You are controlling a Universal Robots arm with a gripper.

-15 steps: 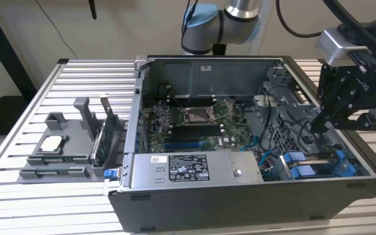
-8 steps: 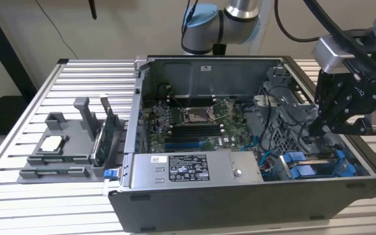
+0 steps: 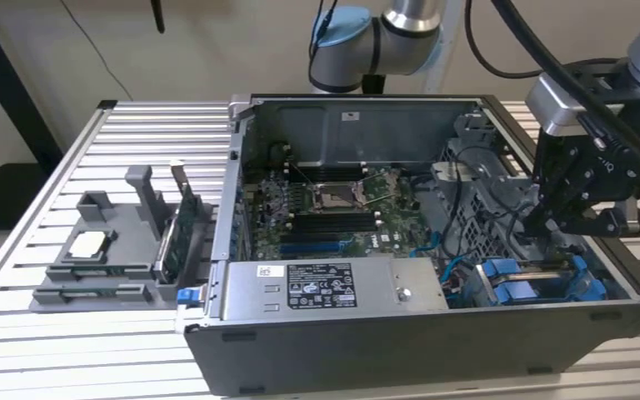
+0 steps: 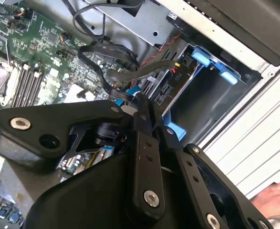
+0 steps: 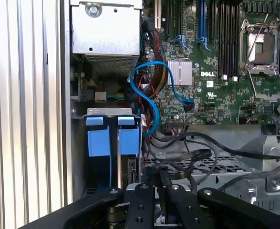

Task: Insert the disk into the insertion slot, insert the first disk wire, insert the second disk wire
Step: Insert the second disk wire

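The open computer case (image 3: pixel 432 333) is seen lying on the slatted worktop (image 3: pixel 31 275) in the exterior view, with the motherboard (image 3: pixel 332 208) exposed and the grey power-supply box (image 3: pixel 326 287) mounted along the near wall. The robot's hand (image 3: pixel 559 223) is lowered inside the case at the exterior view's right, above the drive cage (image 3: pixel 498 208).

In both wrist views the black fingers (image 4: pixel 142 138) are seen drawn together, clamped on a flat dark cable connector (image 4: pixel 130 108). The black cable (image 4: pixel 135 71) is seen looping from it towards the rear of the drive.

The disk (image 5: pixel 130 169) in its blue carrier (image 5: pixel 113 140) is seated in the insertion slot (image 5: pixel 104 112) at the corner of the case, its blue tabs standing by the bay opening.

A blue data cable (image 5: pixel 147 90) and a red and black wire bundle (image 5: pixel 149 47) are noted crossing between the bay and the motherboard, close beside the fingers.

A grey parts holder (image 3: pixel 114 250) stands on the worktop at the exterior view's left, well apart from the hand. Part of a person's hand (image 4: pixel 273 198) is visible outside the case in the second wrist view.
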